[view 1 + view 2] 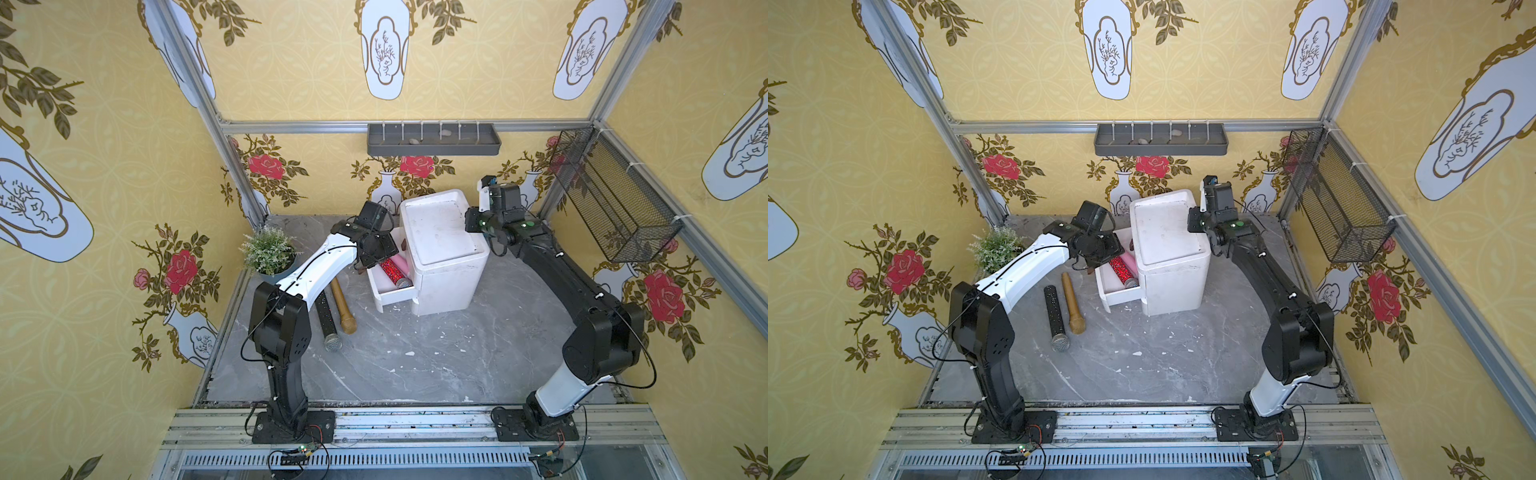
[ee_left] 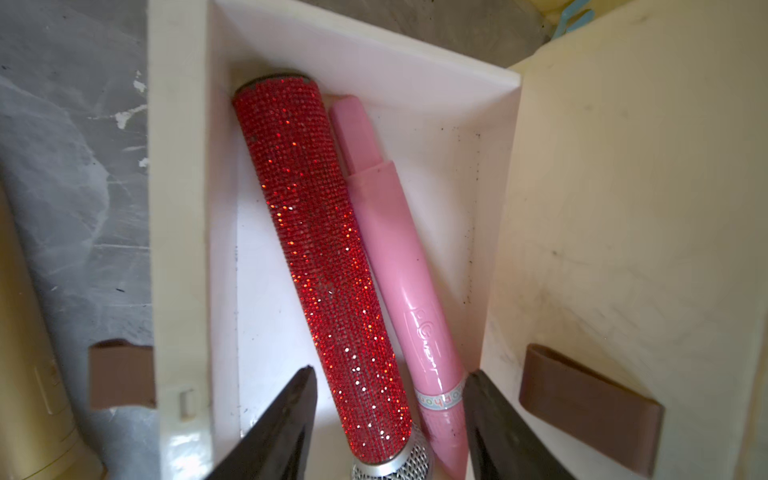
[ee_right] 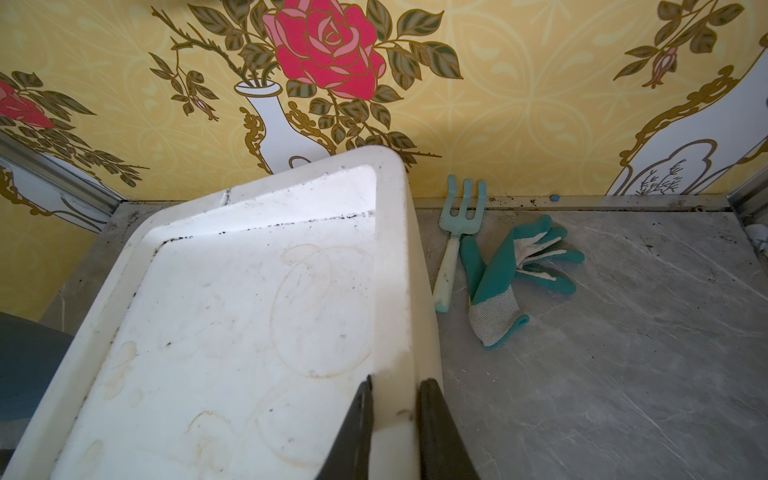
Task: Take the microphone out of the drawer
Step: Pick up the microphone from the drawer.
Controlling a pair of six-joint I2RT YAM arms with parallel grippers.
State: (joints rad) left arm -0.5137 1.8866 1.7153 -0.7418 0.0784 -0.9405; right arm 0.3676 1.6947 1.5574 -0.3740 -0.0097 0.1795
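The white drawer [image 2: 178,208] stands pulled out of the white cabinet [image 1: 444,257]. Two microphones lie side by side in it: a red glitter microphone [image 2: 316,249] with a silver mesh head and a pink microphone [image 2: 399,257]. Both top views show them too, the red one [image 1: 1123,270] nearer the drawer's front. My left gripper [image 2: 391,370] hangs open just over the drawer, one finger on each outer side of the pair, holding nothing. My right gripper [image 3: 399,379] is shut on the raised rim of the cabinet's top [image 3: 249,311].
A black microphone [image 1: 1054,311] and a gold microphone [image 1: 1072,303] lie on the marble table left of the drawer. A potted plant [image 1: 268,249] stands at the back left. A teal garden fork [image 3: 455,237] and gloves [image 3: 511,274] lie right of the cabinet. A wire basket [image 1: 611,199] hangs on the right wall.
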